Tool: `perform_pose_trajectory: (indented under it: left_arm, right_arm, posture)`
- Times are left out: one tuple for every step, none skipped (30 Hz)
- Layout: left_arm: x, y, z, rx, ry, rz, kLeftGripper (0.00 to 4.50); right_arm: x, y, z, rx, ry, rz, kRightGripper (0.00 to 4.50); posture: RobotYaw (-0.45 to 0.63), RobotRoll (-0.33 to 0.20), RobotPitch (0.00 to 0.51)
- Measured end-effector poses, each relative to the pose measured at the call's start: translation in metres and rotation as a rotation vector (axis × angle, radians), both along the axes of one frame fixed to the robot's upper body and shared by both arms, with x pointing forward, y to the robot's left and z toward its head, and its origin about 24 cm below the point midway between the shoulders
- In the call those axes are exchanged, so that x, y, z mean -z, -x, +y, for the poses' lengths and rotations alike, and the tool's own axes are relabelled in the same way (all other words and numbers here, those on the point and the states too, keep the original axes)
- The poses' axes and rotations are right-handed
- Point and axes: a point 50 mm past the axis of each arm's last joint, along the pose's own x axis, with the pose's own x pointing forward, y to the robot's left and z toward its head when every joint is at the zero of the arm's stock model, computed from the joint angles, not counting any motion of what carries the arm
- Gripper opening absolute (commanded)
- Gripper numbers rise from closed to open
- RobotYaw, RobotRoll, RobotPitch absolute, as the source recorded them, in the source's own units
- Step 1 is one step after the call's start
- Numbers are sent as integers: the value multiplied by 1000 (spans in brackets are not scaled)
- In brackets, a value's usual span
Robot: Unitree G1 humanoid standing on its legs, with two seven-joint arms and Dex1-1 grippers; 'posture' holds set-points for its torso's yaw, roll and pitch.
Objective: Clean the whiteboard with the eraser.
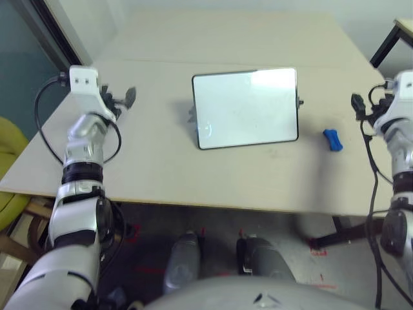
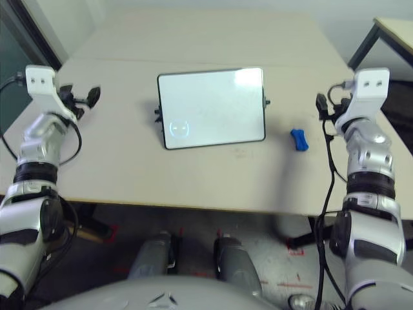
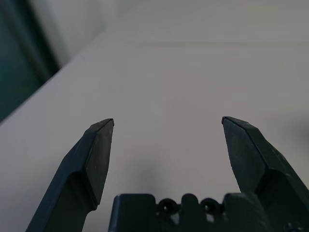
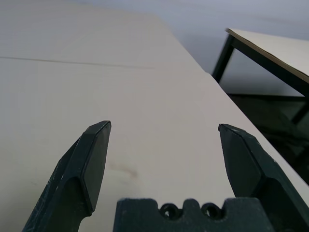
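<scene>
Left gripper (image 3: 166, 121) and right gripper (image 4: 164, 126) raised over opposite sides of the beige table (image 1: 161, 174), fingers spread wide, holding nothing. Centre: whiteboard (image 1: 246, 107), propped tilted, surface nearly blank. Just to its right, apart from it: blue eraser (image 1: 332, 139), flat on the tabletop.

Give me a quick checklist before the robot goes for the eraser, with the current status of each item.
1. Right gripper open and holding nothing: ok, its fingers stand wide apart.
2. Left gripper open and holding nothing: ok.
3. Eraser lying free on the table, nothing on top of it: ok.
4. Eraser on the right arm's side: ok, it lies right of the whiteboard, apart from it.
5. Whiteboard propped up and facing the robot: ok.
6. Pen strokes to wipe: cannot tell; a faint round mark shows at the board's lower left, possibly a reflection.
</scene>
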Motion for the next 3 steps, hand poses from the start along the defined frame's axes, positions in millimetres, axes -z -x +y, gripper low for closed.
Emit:
perform_pose_trajectory:
  left_arm:
    - [3,1,1,-19,1,7,4500]
    - [5,1,2,-36,0,7,4500]
    - [4,1,3,-51,-1,0,4500]
  right_arm:
    - [5,0,2,8,-9,-5,4484]
    - [10,1,4,13,-18,-8,4484]
    - [15,2,4,18,-24,-4,4484]
  posture:
    - [173,0,69]
    - [170,0,71]
    - [167,0,72]
